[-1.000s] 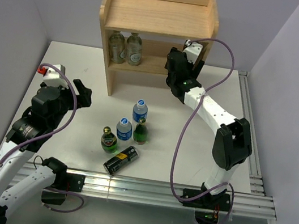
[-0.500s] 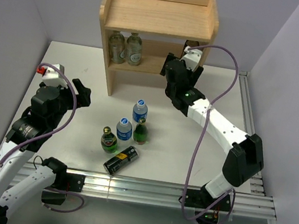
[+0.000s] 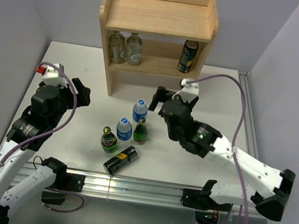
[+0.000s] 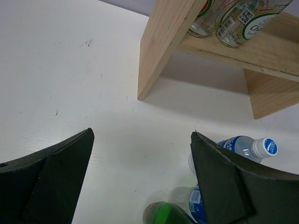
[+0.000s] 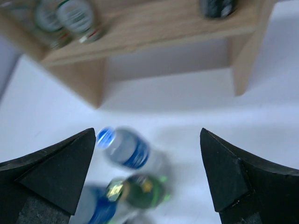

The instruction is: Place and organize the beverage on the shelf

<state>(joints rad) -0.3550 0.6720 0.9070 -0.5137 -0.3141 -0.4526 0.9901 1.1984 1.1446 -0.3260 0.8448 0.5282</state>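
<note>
The light wood shelf [image 3: 160, 16] stands at the back; its top board is bare. Its lower tier holds two clear glass bottles [image 3: 125, 48] at the left and a black-and-yellow can [image 3: 188, 56] at the right. On the table stand two blue-capped water bottles [image 3: 140, 111] [image 3: 124, 129] and two green bottles [image 3: 141, 132] [image 3: 109, 140]; a black can [image 3: 121, 159] lies on its side. My right gripper [image 3: 162, 100] is open and empty, above the water bottle [image 5: 128, 149] and green bottle [image 5: 140, 189]. My left gripper [image 3: 81, 93] is open and empty, left of the bottles.
The shelf's left side panel [image 4: 161, 46] reaches the table in the left wrist view, with a water bottle [image 4: 243, 147] and a green bottle [image 4: 168, 214] near my right finger. Walls close in on the left, back and right. An aluminium rail [image 3: 142, 188] runs along the near edge.
My right gripper has drawn back out of the shelf's lower tier, leaving the black-and-yellow can standing there, and has moved up over the table bottles. The left arm has not moved.
</note>
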